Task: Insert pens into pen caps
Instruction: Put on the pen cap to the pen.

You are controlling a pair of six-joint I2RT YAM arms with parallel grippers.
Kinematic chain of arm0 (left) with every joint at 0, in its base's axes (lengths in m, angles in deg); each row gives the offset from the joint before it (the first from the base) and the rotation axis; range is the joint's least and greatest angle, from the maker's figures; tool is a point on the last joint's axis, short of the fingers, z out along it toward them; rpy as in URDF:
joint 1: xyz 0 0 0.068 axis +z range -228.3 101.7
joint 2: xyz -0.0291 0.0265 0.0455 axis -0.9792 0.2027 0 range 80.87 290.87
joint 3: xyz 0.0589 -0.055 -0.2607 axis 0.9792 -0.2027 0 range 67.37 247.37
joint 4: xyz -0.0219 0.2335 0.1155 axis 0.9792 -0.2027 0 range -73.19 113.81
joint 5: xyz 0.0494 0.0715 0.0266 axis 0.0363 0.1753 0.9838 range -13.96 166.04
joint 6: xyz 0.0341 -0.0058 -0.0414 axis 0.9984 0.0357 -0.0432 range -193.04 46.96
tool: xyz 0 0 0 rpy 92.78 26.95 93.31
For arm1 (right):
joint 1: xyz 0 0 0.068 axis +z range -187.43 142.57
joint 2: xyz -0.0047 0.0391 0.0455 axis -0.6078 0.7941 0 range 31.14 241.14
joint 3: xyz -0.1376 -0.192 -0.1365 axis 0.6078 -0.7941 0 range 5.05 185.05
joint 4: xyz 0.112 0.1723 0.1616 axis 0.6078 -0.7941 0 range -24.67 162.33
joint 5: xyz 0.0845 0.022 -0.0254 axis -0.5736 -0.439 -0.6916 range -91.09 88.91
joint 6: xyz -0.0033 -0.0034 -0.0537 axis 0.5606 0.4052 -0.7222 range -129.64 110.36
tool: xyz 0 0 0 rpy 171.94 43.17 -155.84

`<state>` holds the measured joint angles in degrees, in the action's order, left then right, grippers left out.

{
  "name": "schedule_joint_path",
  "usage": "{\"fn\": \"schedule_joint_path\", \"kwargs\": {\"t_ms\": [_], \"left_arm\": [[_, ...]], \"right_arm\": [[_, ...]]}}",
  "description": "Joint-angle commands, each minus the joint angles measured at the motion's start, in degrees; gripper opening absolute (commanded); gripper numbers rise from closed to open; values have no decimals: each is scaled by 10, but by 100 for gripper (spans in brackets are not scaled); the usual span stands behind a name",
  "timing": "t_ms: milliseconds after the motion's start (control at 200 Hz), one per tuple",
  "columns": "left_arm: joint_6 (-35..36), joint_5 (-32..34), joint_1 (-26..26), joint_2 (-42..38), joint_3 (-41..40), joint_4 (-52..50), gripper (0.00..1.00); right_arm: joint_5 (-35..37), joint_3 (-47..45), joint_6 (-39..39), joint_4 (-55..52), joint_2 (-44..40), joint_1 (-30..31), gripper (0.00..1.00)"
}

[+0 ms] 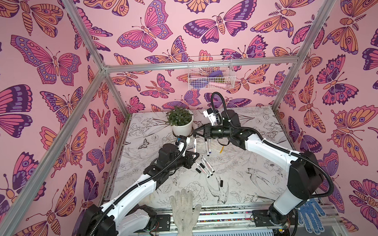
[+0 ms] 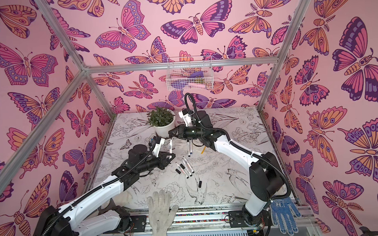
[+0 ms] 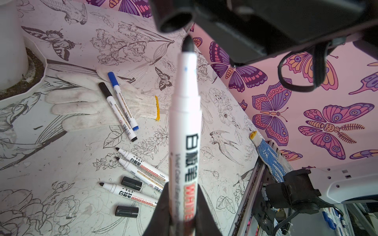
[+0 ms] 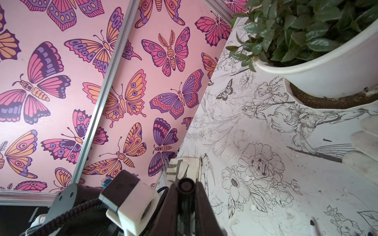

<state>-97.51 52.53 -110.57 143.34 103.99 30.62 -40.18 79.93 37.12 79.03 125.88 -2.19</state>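
pen cap (image 1: 222, 183), black, lies alone on the tabletop (image 1: 246, 164), beyond the white glove (image 1: 184, 209) draped over the front rail. its long axis runs near to far.

next out: three uncapped pens (image 3: 143, 164) lie side by side on a diagonal, black tips toward the far left, barrel ends toward the near right. two loose caps (image 1: 198, 170) rest with them, one between the barrels and one just beside the leftmost pen.

left gripper (image 3: 183, 196): fingers pinched tight on the lower barrel of the held pen (image 3: 185, 122). this pen is clear of the tabletop, black tip at the far, upper end. in both top views its long axis runs near to far. how steeply it stands cannot be told.

two capped pens (image 3: 120, 108), one black and one blue, lie parallel on a second glove (image 3: 81, 102), caps toward the far side.

right gripper (image 4: 186, 188): fingers nearly together, pinching the held cap (image 3: 173, 20). the cap's open mouth faces the held pen's tip. the tip sits just short of the mouth rim, not inside.

farthest: white plant pot (image 1: 183, 128), just beside the right gripper.
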Motion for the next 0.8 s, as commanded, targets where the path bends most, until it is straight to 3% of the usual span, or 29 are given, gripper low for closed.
{"fn": "schedule_joint_path", "kwargs": {"t_ms": [0, 416, 796], "left_arm": [[5, 9, -1, 0, 8, 20, 0], [0, 17, -1, -1, 6, 30, 0], [-54, -9, 8, 46, 22, 120, 0]], "right_arm": [[-14, -4, 3, 16, -20, 0, 0], [-15, -13, -19, -6, -28, 0, 0], [-9, -23, -87, -63, -61, 2, 0]]}}
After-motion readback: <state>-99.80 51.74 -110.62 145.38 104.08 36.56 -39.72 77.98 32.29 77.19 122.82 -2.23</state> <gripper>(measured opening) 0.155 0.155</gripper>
